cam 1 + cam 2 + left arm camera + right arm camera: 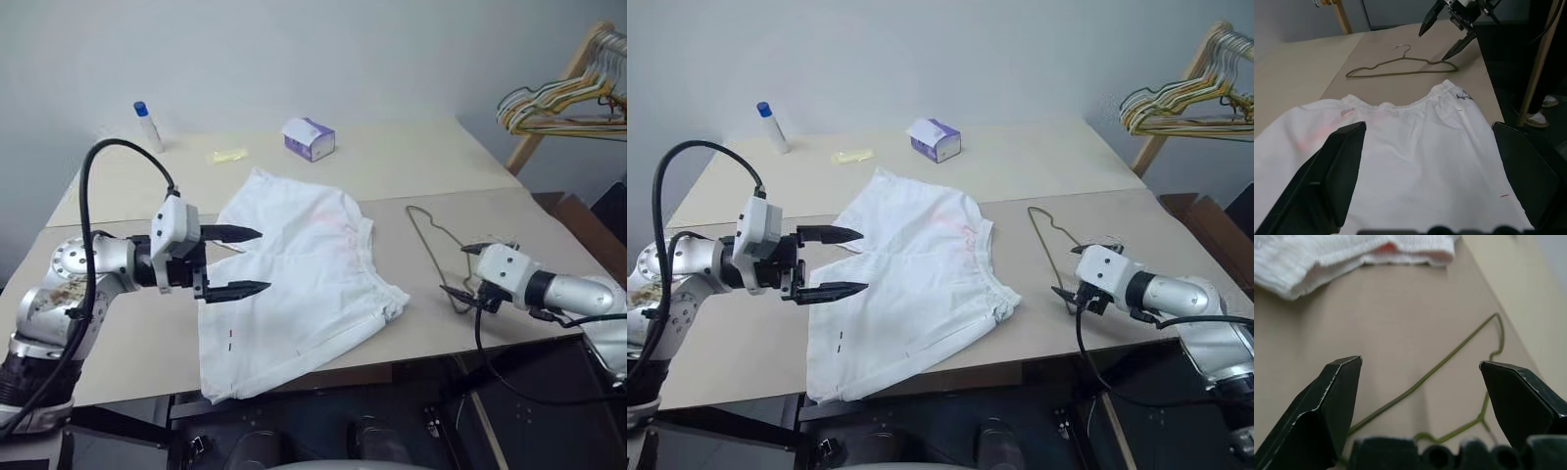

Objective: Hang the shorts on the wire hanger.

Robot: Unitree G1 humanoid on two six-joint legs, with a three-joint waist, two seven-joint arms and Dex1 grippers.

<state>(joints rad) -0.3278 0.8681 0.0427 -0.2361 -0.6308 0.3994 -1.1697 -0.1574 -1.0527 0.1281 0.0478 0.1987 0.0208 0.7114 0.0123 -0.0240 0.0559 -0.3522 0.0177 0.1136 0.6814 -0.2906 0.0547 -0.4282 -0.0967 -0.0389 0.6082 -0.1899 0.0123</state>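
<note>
1. While both arms hover, I see the shorts (294, 284) lying flat on the table (118, 343), long axis diagonal: gathered waistband toward the robot's right, leg hems toward its left, one hem at the near table edge, the other toward the far side.
2. Faint pink mark sits near the waistband; small dark dashes near the near hem.
3. Wire hanger (433, 250) lies flat on the table just right of the waistband, apart from the cloth. Its long axis runs near-to-far, with the hook toward the robot's right, by the right gripper.
4. Left gripper (245, 261): fingers spread wide, nothing between them, pointing to the robot's right, over the left leg of the shorts. I can't tell if it touches the cloth.
5. Right gripper (1068, 297): fingers spread wide, empty, at the near end of the hanger. In its wrist view the green wire runs between the two fingers; contact I can't tell.
6. Far side of the table: tissue box (310, 138), contents not visible; a blue-capped bottle (148, 126) standing upright; a small yellow piece (229, 155).
7. Rack at far right carries a bunch of hangers (558, 103) on its wooden rail.
</note>
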